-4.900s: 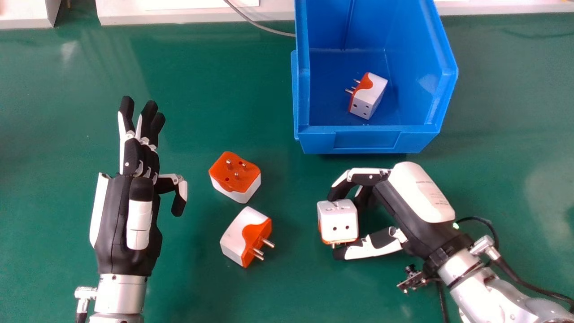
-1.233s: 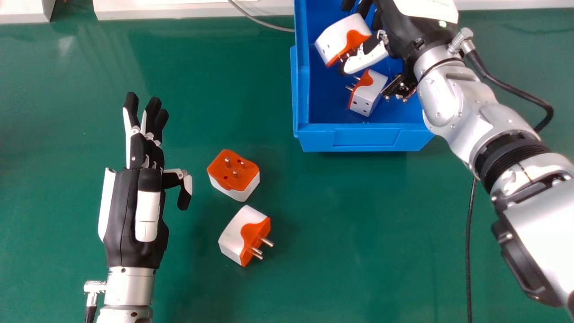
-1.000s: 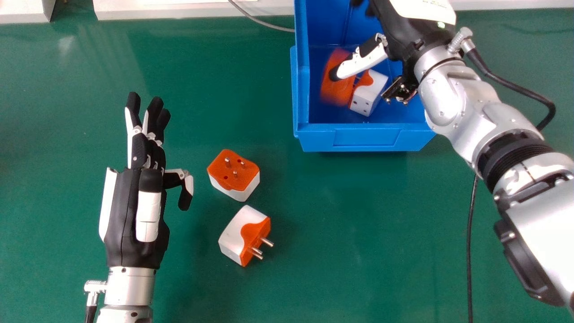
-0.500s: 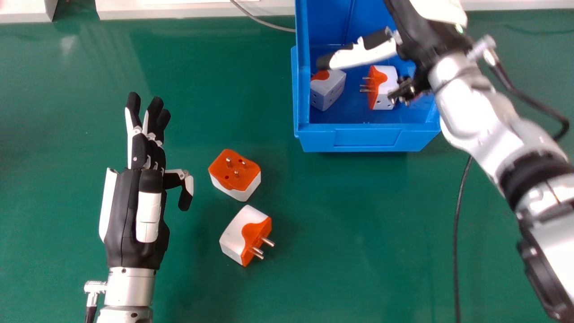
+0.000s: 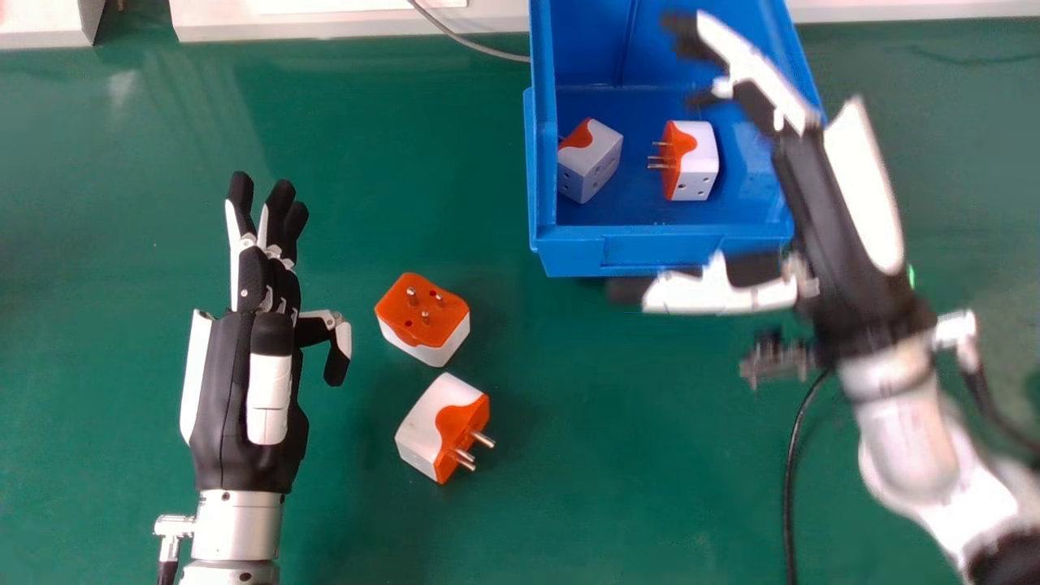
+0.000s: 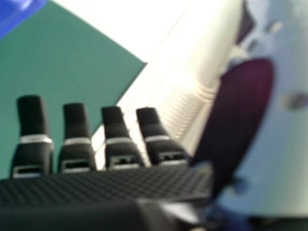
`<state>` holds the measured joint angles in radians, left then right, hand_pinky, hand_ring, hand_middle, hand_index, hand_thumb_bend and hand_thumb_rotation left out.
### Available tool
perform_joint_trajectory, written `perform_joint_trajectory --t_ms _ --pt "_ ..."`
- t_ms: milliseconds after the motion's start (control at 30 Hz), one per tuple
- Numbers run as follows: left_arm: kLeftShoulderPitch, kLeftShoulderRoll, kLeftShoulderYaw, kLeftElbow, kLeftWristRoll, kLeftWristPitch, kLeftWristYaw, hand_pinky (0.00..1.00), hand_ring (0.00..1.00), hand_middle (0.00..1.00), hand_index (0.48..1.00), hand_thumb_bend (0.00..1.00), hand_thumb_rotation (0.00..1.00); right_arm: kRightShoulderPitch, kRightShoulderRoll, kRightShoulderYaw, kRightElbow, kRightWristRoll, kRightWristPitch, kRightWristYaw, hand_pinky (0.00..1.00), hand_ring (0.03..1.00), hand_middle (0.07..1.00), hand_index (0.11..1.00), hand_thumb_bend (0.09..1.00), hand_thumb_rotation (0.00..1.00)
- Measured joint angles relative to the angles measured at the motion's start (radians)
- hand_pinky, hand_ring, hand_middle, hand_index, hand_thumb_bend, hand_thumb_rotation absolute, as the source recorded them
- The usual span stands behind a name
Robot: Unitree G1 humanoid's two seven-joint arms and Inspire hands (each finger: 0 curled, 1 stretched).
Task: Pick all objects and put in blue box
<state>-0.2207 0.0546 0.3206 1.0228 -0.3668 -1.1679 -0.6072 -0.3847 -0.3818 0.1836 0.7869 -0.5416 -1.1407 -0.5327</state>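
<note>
On the bench (image 5: 601, 504), a near adapter (image 5: 429, 418) and farther adapter (image 5: 426, 317) await boxing between left hand (image 5: 244, 390) and right hand (image 5: 821, 203), only the latter spread, both empty; by its far edge, the blue box (image 5: 573, 252) holds two adapters (image 5: 597, 154): seemingly half done.

White plugs (image 5: 429, 422) with wavy-edged orange, plain blue box (image 5: 585, 250), deep green table (image 5: 585, 479), black-and-white fingers (image 5: 240, 189).

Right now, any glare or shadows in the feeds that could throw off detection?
Head view: pale glare patch on the green tabletop, left side; dark shadow along the foot of the blue box; faint, soft shading around the two loose adapters, both readable. Right hand view: strong light, white surface nearly washed out.
</note>
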Motion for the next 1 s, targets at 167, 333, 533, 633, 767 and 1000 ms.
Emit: perform_joint_trajectory --t_ms 167,333,533,633,767,1000 --pt "0.0 0.0 0.001 -0.005 -0.002 0.0 0.005 0.0 1.0 1.0 1.0 1.0 0.94 0.142 0.033 -0.011 -0.076 -0.066 -0.021 -0.021 0.61 0.748 0.803 0.819 1.0 0.32" --pt "0.002 0.001 0.002 -0.007 -0.015 0.0 -0.002 0.0 1.0 1.0 1.0 1.0 0.94 0.256 0.079 -0.004 -0.165 -0.084 -0.003 -0.004 0.62 0.75 0.801 0.824 1.0 0.34" --pt "0.008 0.004 0.003 -0.011 -0.023 -0.001 -0.001 0.0 1.0 1.0 1.0 1.0 0.94 0.333 0.108 0.036 -0.2 -0.093 0.015 0.06 0.65 0.764 0.809 0.832 0.999 0.35" --pt "0.012 0.004 0.002 -0.011 -0.022 -0.001 0.003 0.0 1.0 1.0 1.0 1.0 0.94 0.354 0.12 0.065 -0.199 -0.088 0.015 0.099 0.66 0.768 0.811 0.835 0.997 0.36" --pt "0.015 0.005 0.001 -0.011 -0.007 -0.002 0.017 0.0 1.0 1.0 1.0 1.0 0.94 0.36 0.142 0.1 -0.19 -0.04 0.015 0.166 0.68 0.782 0.82 0.856 0.992 0.34" --pt "0.015 0.006 0.0 -0.012 -0.002 -0.004 0.02 0.0 1.0 1.0 1.0 1.0 0.94 0.341 0.161 0.142 -0.084 0.006 0.02 0.269 0.71 0.823 0.857 0.897 0.996 0.33"
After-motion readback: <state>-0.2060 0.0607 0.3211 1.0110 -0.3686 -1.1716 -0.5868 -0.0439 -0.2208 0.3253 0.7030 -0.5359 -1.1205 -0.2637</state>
